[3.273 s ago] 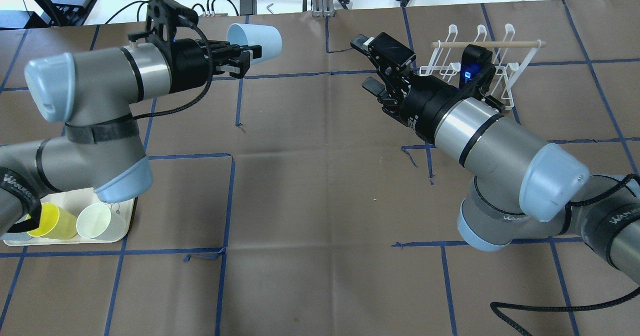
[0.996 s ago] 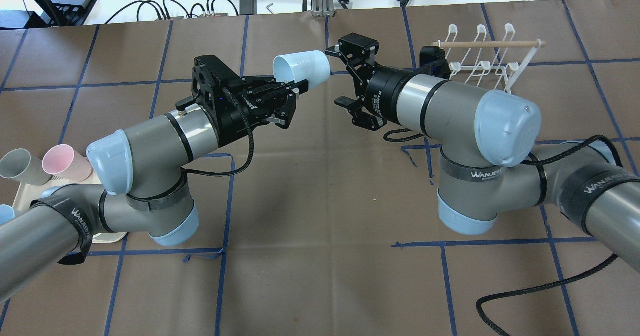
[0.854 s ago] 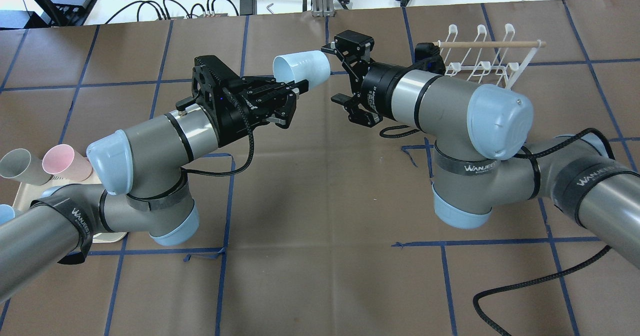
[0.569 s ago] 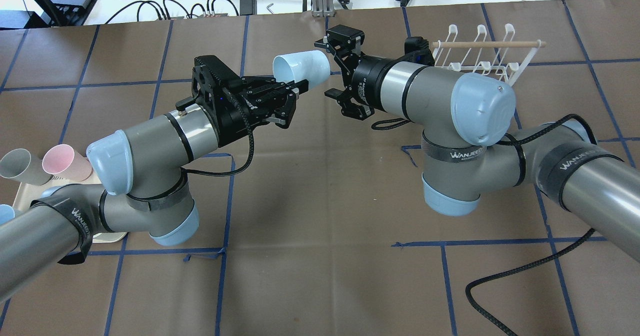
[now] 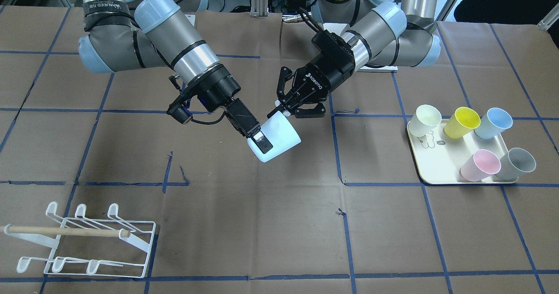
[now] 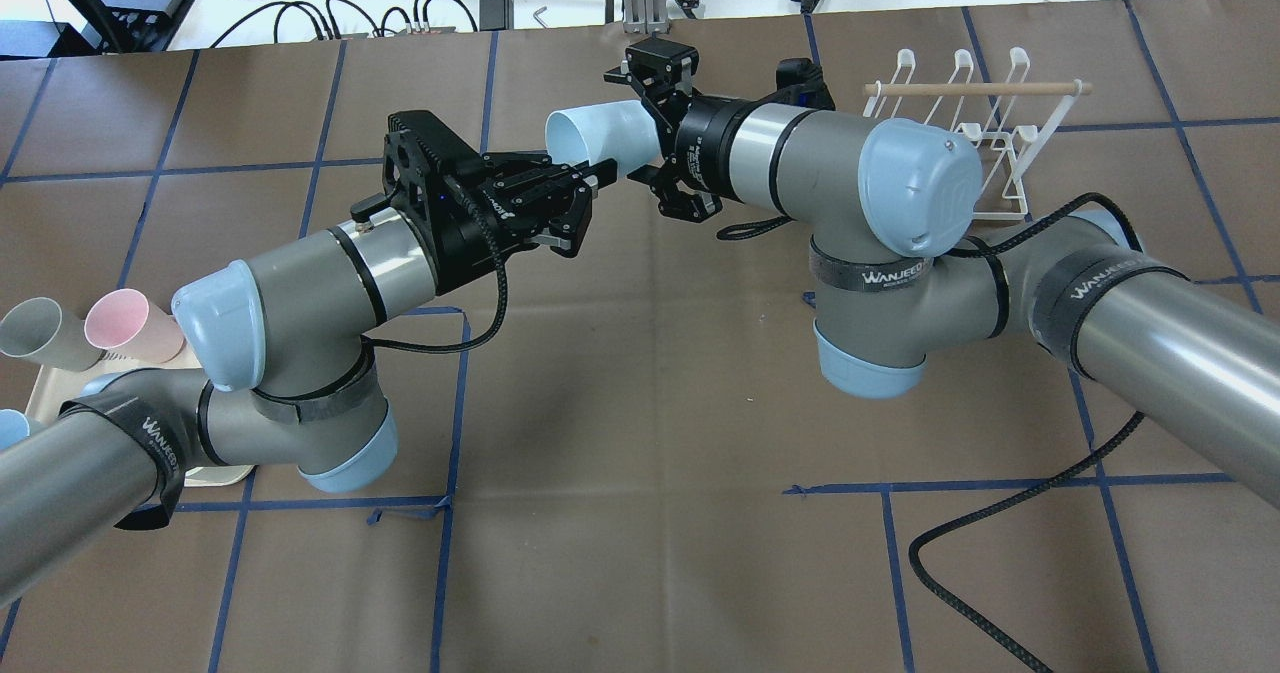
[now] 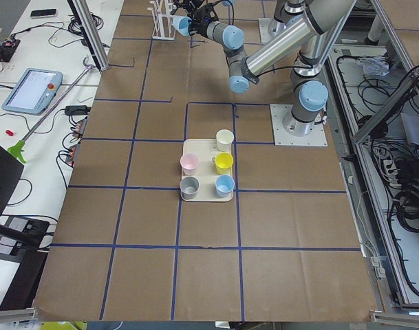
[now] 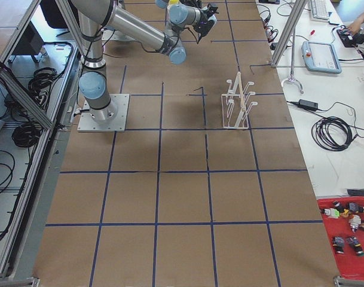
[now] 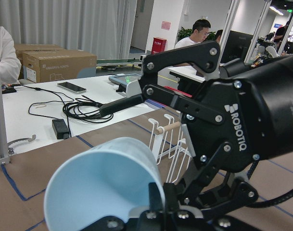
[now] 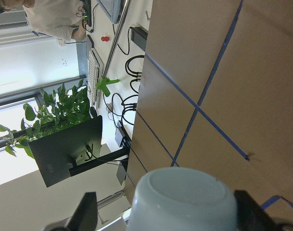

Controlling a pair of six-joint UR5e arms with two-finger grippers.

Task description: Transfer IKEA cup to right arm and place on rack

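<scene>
The pale blue cup [image 6: 600, 133] hangs in mid-air above the far middle of the brown counter [image 6: 640, 403], lying on its side. Its open mouth faces the left arm and its closed base faces the right arm [image 6: 800, 153]. The left end effector [image 6: 592, 175] pinches the cup at the rim. In the left wrist view a black finger [image 9: 156, 204] lies against the lip of the cup. The right end effector [image 6: 632, 125] is spread wide around the base end of the cup, one finger above it and one below in the overhead view. In the right wrist view the round base sits between the two fingers [image 10: 86, 214] with a gap showing only on the left side. From the front one right finger lies across the cup's base end, and whether it touches the wall cannot be told.

The white wire rack [image 6: 962, 133] stands on the counter well apart from the cup, beyond the right arm's elbow, with its wooden dowel [image 6: 970, 87] across the top and its prongs bare. On the robot's left a cream tray [image 5: 436, 165] holds five more cups: cream [image 5: 426, 120], yellow [image 5: 463, 122], blue [image 5: 493, 122], pink [image 5: 480, 165] and grey [image 5: 517, 163]
</scene>
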